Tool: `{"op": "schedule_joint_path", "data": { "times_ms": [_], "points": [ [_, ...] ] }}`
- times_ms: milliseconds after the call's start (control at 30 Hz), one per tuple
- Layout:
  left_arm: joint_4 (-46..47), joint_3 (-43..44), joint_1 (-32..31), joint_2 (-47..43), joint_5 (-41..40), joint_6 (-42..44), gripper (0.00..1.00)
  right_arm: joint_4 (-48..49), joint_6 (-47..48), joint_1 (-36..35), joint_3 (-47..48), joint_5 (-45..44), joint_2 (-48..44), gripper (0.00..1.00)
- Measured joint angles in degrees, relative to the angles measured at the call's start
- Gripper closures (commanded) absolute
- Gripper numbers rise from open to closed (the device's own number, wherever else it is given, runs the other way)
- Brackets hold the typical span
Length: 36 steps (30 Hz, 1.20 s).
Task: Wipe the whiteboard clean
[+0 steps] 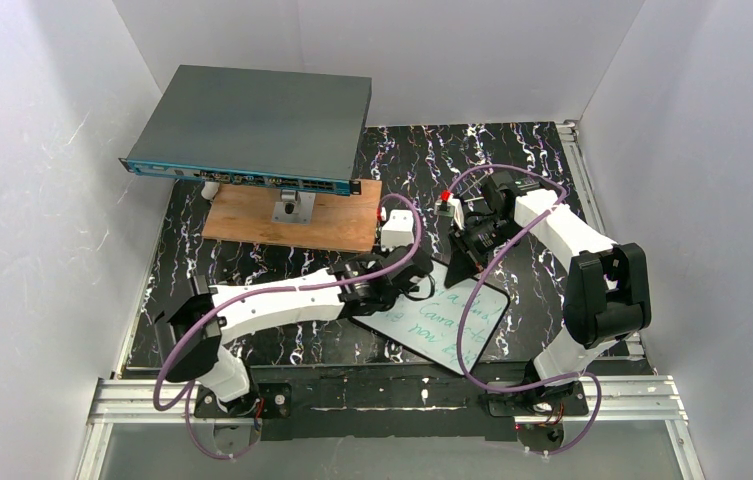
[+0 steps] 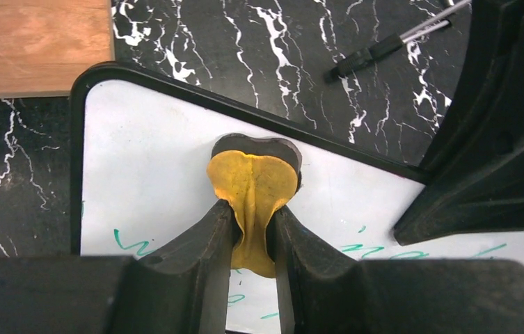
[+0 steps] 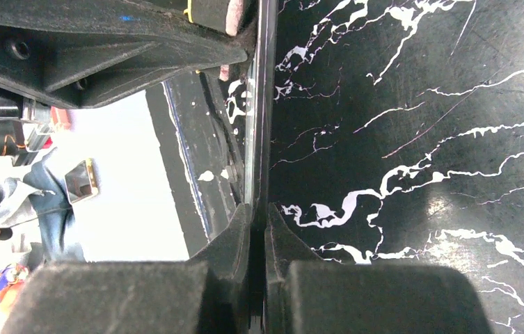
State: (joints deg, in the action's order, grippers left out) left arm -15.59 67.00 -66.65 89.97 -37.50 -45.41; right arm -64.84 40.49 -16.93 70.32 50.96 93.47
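Little weight, a stiff body and a slick face to the whiteboard (image 1: 477, 312), lying face up on the black marbled table (image 1: 422, 160) between the arms, near their bases: likely to skate under a wipe unless pinned by its thin rim or stand, clear of the green writing (image 1: 434, 322). Shows from above both arms meeting at the far corner. Shows from the left wrist alone the left gripper (image 2: 252, 217) squeezed tight on a yellow eraser (image 2: 252, 177) pressed to bare white, pen (image 2: 370, 56) beyond the rim; from the right wrist alone, the right gripper (image 3: 259, 217) clamped on a thin dark edge, rim or stand unclear.
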Motion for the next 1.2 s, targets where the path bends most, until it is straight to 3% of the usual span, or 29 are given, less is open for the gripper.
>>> {"op": "schedule_joint_path", "data": {
  "times_ms": [133, 400, 633, 1033, 1200],
  "points": [
    [5.03, -2.93, 0.07, -1.62, 3.98, 3.58, 1.00, -0.63, 0.31, 0.02, 0.00, -0.24, 0.00, 0.99],
    [12.55, -0.68, -3.48, 2.80, 11.39, 5.77, 1.00, -0.90, 0.50, 0.04, 0.00, -0.50, 0.00, 0.99],
    [12.44, -0.17, -4.44, 4.13, 10.16, 4.96, 1.00, -1.33, 0.37, 0.22, -0.42, -1.51, 0.00, 0.99],
    [2.71, 1.55, -3.85, 3.91, 4.83, -3.45, 1.00, -0.76, 0.02, 0.13, -0.48, -1.09, 0.00, 0.99],
    [7.21, -1.90, -3.06, 1.88, 6.69, -0.15, 1.00, -0.50, -0.04, 0.15, -0.48, -0.81, 0.00, 0.99]
  ]
}}
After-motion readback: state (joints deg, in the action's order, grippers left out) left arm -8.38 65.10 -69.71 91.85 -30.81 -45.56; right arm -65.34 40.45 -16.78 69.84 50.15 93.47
